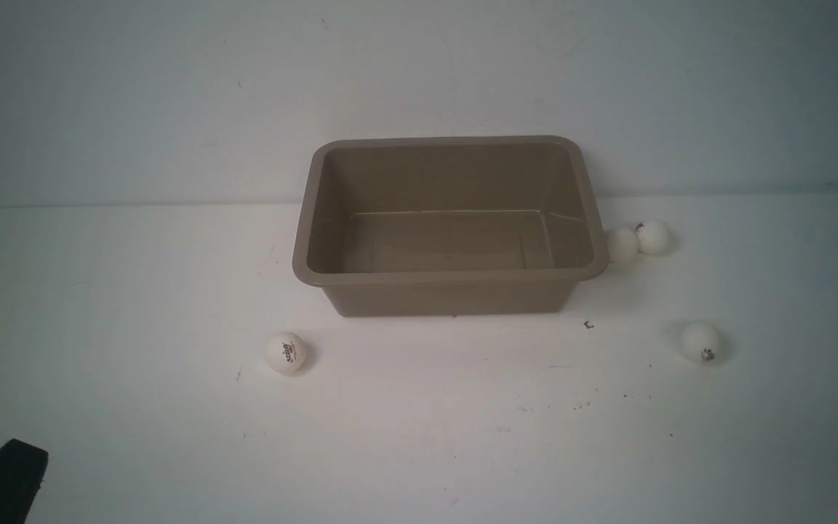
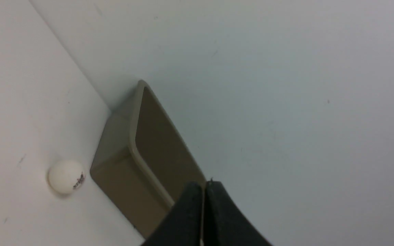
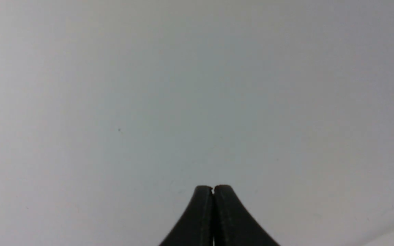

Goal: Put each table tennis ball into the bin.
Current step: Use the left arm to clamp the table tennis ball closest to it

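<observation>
Two grippers first. How do the jaws stand? (K.)

Left gripper (image 2: 204,186): black, matte, tapered fingers pressed flat together with a hairline seam between them, nothing held. The front view shows only a dark corner of it, low at the near left. Right gripper (image 3: 213,188): same curved black fingers, closed tip to tip, empty. Only the plain pale grey wall (image 3: 197,85) lies before it. (M.)

Nearest thing ahead of the left jaws? (K.)

The printed ball (image 1: 286,353): white, matte, round, dark lettering on its side. It rests on the table (image 1: 419,451), ahead of the left jaws and to their right, just short of the bin's near left corner and not touching it. The tabletop is white and smooth, flecked with small dark specks. (M.)

And the bin? (K.)

The bin (image 1: 448,277) stands upright farther ahead. It is taupe-brown plastic, rectangular, with rounded corners, a flared rim, tapered sides and a smooth floor. All four table tennis balls lie outside it. (M.)

The other three? (K.)

All far to the right of the left jaws. The marked ball (image 1: 700,342) sits apart from the bin's near right corner, with a dark mark low on it. Farther back, the inner ball (image 1: 622,244) lies just beside the bin's right rim; I cannot tell if they touch. The outer ball (image 1: 653,237) sits against it, with a dark speck on its edge. (M.)
</observation>
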Motion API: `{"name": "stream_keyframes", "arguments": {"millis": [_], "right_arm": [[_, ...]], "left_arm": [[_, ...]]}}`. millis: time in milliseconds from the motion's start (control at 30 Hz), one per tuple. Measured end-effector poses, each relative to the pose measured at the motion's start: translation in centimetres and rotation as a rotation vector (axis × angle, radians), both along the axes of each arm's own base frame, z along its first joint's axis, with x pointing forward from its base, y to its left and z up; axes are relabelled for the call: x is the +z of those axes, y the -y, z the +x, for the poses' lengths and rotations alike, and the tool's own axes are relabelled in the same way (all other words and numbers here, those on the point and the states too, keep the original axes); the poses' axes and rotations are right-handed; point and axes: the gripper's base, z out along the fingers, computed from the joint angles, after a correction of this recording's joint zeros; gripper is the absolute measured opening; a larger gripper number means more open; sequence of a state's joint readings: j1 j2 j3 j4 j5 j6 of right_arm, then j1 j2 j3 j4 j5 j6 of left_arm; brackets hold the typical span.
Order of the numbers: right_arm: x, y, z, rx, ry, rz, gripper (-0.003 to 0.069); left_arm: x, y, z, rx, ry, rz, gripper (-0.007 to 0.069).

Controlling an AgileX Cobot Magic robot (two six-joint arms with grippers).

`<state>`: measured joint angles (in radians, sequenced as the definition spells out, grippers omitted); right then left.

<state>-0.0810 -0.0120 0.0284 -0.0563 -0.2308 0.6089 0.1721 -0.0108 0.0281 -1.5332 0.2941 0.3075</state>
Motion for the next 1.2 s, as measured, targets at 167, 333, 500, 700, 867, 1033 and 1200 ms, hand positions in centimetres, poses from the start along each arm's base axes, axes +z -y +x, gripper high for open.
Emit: {"name": "stream_keyframes", "arguments": {"millis": [167, 333, 500, 700, 867, 1033, 1200], "right_arm": [[0.4, 0.0, -0.2, 0.021, 0.054, 0.033, -0.0016], [0.7, -0.4, -0.3, 0.109, 0.068, 0.123, -0.0016], [5.3, -1.7, -0.8, 0.158, 0.071, -0.116, -0.0016], [12.1, -2.9, 1.1, 0.234, -0.030, -0.322, -0.0016], [14.8, -5.4, 5.2, 0.602, -0.251, -0.436, -0.0016], [13.0, -6.4, 9.0, 0.881, -0.457, -0.419, -0.0015], [11.9, -6.4, 10.3, 0.909, -0.517, -0.383, -0.0013]], "left_arm": [[0.2, -0.3, 0.0, 0.023, 0.014, -0.083, -0.0004], [0.5, 0.0, -0.1, 0.005, 0.051, 0.052, -0.0004], [3.9, 0.7, -0.3, -0.036, 0.164, 0.388, -0.0004], [9.0, 1.0, 2.8, -0.152, 0.084, 0.672, -0.0004], [12.0, 1.0, 8.6, -0.428, -0.129, 0.879, -0.0004], [11.4, -0.5, 13.8, -0.621, -0.414, 1.006, -0.0004], [9.9, -1.7, 17.1, -0.693, -0.559, 1.039, -0.0004]]}}
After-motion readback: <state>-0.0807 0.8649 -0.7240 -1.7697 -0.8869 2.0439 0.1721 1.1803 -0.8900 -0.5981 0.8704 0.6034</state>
